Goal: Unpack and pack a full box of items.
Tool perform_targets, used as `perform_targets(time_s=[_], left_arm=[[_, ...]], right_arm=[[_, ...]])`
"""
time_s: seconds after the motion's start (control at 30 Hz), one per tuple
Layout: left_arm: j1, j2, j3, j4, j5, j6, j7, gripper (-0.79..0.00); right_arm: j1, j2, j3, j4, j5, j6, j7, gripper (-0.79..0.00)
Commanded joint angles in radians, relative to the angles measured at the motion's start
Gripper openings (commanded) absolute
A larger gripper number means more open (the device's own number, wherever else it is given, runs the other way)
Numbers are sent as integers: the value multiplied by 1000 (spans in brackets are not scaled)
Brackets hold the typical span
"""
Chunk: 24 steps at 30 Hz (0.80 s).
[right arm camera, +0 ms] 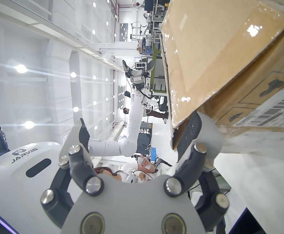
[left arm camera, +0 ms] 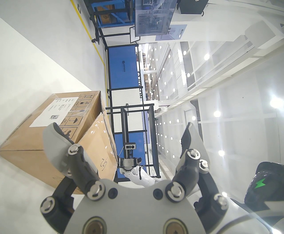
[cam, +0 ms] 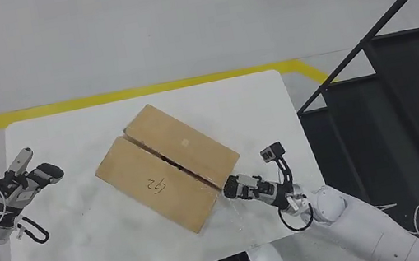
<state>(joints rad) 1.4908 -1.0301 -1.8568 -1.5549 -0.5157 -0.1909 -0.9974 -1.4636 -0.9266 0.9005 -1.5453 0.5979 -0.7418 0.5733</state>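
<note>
A brown cardboard box [cam: 167, 167] lies slantwise in the middle of the white table [cam: 86, 243], its two top flaps down with a seam between them. My right gripper [cam: 232, 187] is at the box's near right corner and is open. In the right wrist view one of its fingers [right arm camera: 192, 133] sits against the edge of the top flap [right arm camera: 206, 55] at that corner; the right gripper [right arm camera: 137, 135] holds nothing. My left gripper [cam: 38, 166] hovers open at the table's left edge, well apart from the box [left arm camera: 55, 124], and the left gripper [left arm camera: 122, 137] is empty.
Black metal steps with a railing [cam: 403, 90] stand right beside the table's right edge. A yellow floor line [cam: 104, 100] runs behind the table. Bare tabletop lies to the left of the box and in front of it.
</note>
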Motion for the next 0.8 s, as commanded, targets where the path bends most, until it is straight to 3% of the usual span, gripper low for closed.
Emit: perform_targets(time_s=[0.0, 0.47, 0.77], left_arm=[[0, 0, 0, 0, 0, 0, 0, 0], [0, 0, 0, 0, 0, 0, 0, 0], [0, 0, 0, 0, 0, 0, 0, 0]], right_arm=[[14, -8, -7, 15, 11, 0, -9, 0], [83, -37, 48, 47, 85, -101, 10, 0], [192, -49, 113, 125, 42, -106, 39, 0]])
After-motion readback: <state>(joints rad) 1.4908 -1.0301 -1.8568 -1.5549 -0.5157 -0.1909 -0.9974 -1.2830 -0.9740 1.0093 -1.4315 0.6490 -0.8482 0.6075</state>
